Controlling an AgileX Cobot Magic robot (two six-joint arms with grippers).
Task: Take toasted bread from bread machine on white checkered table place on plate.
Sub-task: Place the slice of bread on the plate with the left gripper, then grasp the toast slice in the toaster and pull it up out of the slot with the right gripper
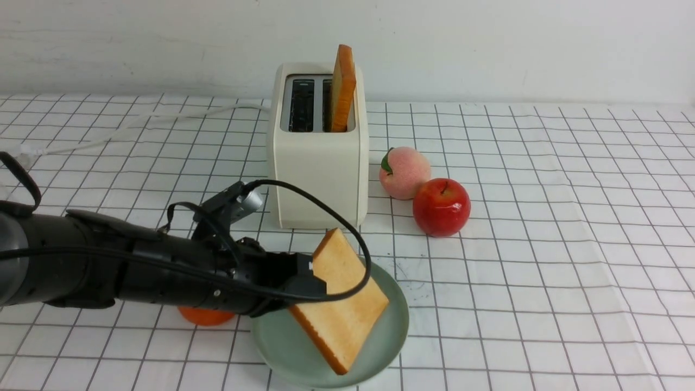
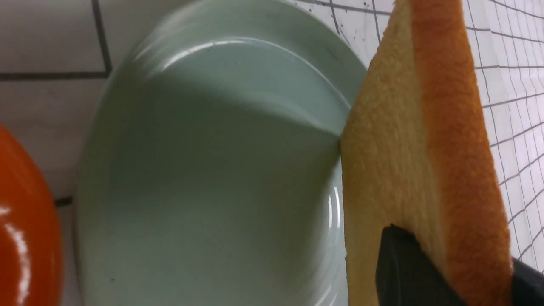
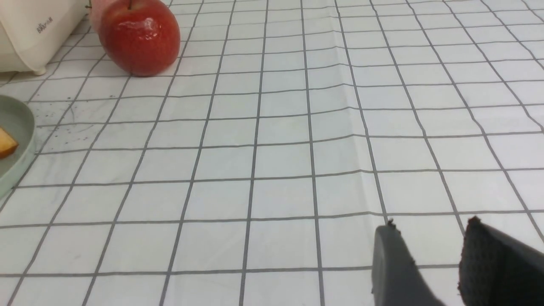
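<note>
My left gripper (image 1: 312, 278): clamped on tilted toast (image 1: 347, 307). Handling: I should lay it flat, centred on plate (image 1: 400, 321), before letting go.

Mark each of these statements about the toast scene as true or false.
1. The left gripper is shut on a held slice of toast over the plate. True.
2. Both slots of the bread machine are empty. False: a second slice stands upright in its right slot.
3. The red apple sits on the plate. False: it rests on the table to the right of the bread machine, beside the peach.
4. The right gripper holds nothing. True.
5. The held slice lies flat on the plate. False: it is tilted, one edge raised, and gripped.
</note>
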